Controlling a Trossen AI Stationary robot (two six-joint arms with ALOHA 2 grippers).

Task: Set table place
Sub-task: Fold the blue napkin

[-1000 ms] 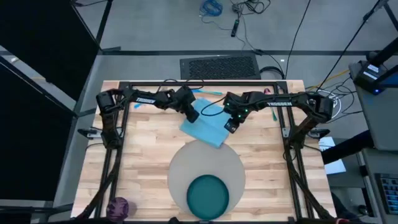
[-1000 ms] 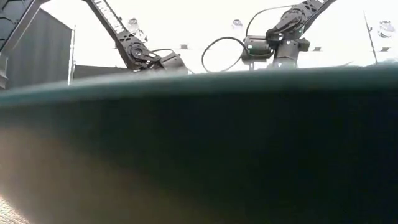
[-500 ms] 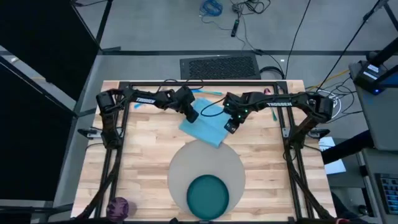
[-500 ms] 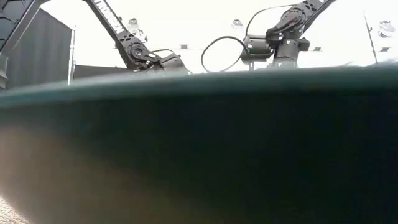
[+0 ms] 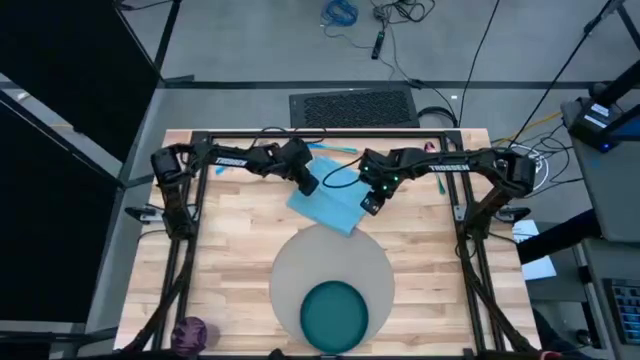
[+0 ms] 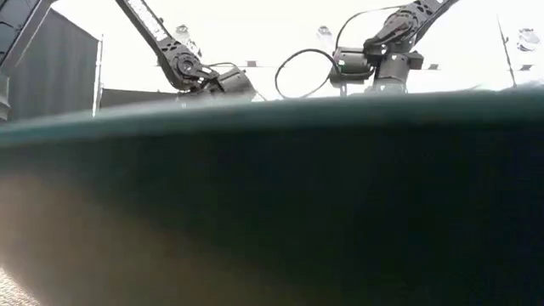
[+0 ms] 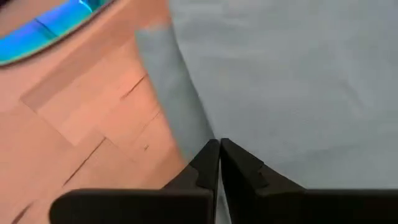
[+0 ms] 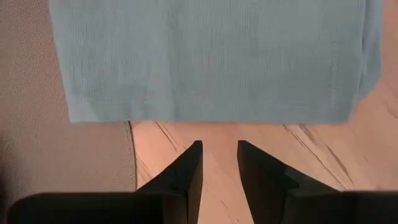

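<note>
The light blue napkin (image 5: pixel 330 205) lies flat on the table (image 5: pixel 230 250), its near corner resting on the far rim of the round grey mat (image 5: pixel 300 262). The dark teal plate (image 5: pixel 335 312) sits on the mat's near part, and its rim (image 6: pixel 272 170) fills the low view. My left gripper (image 7: pixel 219 148) is shut at the napkin's far-left edge. My right gripper (image 8: pixel 219 155) hovers open over bare wood just off the napkin's right edge (image 8: pixel 211 118). The purple cup (image 5: pixel 190 332) stands at the near left corner. Blue-handled cutlery (image 5: pixel 332 150) lies at the far edge. My left gripper pinches the napkin's far-left edge (image 7: pixel 198 127) between its shut fingertips, coming down at a slant from the table's left. How many layers it holds I cannot tell. The rest of the napkin (image 7: pixel 292 74) lies spread on the table.
Another blue-handled piece (image 5: pixel 222 168) lies at the far left and a pink thing (image 5: pixel 430 148) at the far right. The black frame rails (image 5: pixel 185 260) run along both sides of the table. Bare wood shows left and right of the mat.
My left gripper has risen a little in the low view, still shut on the napkin's edge. The napkin has shifted slightly to the left; the mat and plate stay where they were.
</note>
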